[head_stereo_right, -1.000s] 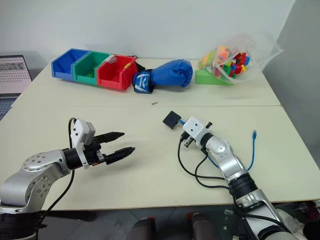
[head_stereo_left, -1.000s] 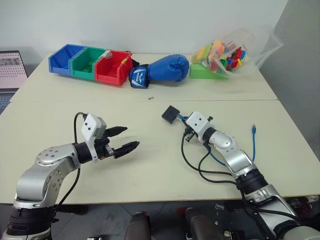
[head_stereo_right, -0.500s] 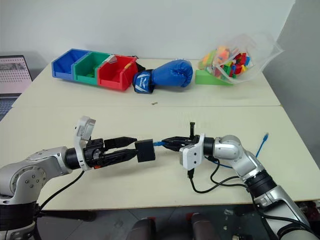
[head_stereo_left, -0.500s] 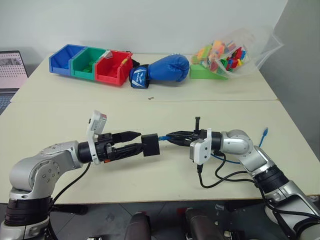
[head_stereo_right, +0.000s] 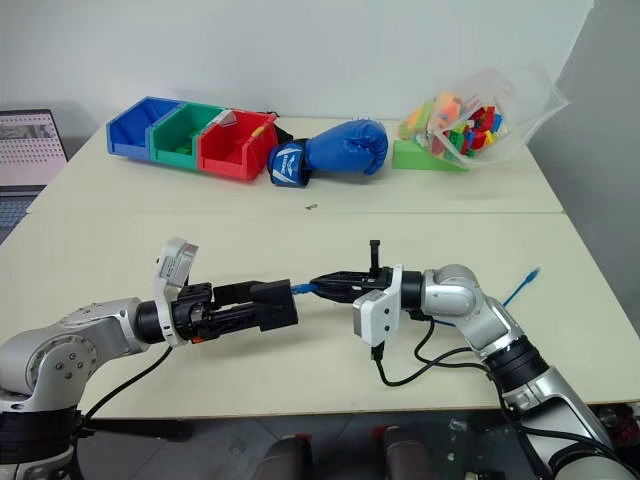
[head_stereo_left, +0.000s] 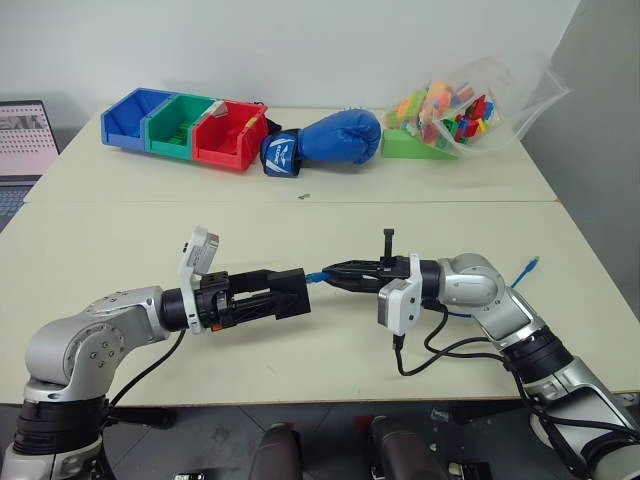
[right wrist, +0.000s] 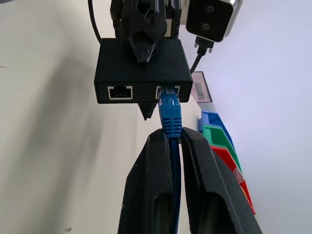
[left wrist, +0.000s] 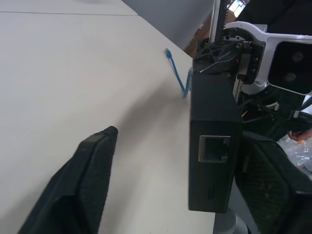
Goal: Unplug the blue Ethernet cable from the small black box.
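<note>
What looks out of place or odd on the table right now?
The bag of colourful blocks at the far right lies tipped on its side, mouth gaping. A blue boxing glove lies beside the sorting bins. Nothing looks spilled or damaged.
</note>
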Robot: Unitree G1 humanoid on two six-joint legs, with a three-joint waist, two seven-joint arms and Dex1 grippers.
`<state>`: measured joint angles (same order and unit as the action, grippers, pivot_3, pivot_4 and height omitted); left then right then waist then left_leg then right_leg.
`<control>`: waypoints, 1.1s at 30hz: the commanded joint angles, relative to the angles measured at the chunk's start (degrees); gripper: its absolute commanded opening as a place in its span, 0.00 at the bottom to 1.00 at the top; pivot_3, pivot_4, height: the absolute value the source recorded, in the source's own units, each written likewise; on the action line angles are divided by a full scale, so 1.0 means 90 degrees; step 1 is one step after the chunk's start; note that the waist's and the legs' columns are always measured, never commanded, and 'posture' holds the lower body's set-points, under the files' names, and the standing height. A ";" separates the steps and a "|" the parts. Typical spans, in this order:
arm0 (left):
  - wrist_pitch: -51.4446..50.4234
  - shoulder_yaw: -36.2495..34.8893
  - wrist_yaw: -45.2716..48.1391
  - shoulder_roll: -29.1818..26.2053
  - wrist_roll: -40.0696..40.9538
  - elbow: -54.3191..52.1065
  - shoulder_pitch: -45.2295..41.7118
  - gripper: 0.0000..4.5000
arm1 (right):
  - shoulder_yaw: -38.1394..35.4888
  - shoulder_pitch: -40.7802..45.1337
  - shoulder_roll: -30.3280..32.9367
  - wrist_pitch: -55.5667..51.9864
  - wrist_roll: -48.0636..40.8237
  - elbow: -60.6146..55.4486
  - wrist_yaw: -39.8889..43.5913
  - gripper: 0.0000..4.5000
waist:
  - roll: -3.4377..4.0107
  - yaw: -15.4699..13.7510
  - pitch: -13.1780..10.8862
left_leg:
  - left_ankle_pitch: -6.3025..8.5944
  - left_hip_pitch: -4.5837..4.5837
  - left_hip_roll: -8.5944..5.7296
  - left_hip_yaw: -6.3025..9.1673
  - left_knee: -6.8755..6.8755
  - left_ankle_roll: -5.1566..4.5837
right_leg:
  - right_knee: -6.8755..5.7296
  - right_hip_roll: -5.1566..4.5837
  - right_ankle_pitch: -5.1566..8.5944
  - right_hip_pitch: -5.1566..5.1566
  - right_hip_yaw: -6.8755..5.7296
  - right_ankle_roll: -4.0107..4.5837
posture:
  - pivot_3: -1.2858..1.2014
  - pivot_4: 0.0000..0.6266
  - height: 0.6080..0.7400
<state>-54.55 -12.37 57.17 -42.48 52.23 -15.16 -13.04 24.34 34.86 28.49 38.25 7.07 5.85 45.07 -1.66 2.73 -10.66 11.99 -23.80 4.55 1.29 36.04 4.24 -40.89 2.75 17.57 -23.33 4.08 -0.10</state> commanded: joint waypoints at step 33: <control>0.1866 0.0773 0.1639 -0.0519 -0.1130 -0.0177 0.0088 0.18 | -0.0996 -0.0167 0.0474 -0.8732 -0.6106 -0.3600 0.0045 0.68 | 0.0003 -0.0087 -0.0002 | 0.0000 0.0003 0.0001 0.0002 0.0002 -0.0001 | -0.0002 -0.0001 0.0001 0.0002 -0.0001 0.0000 | 0.52 0.24 1.00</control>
<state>-39.44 -5.12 70.46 -46.30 41.91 -15.16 -10.87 17.58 32.26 33.51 -35.21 -43.04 -25.21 46.82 -1.63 1.95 -10.67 11.99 -23.78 4.56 1.31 36.06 4.23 -40.89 2.75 17.58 -23.31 4.06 -0.10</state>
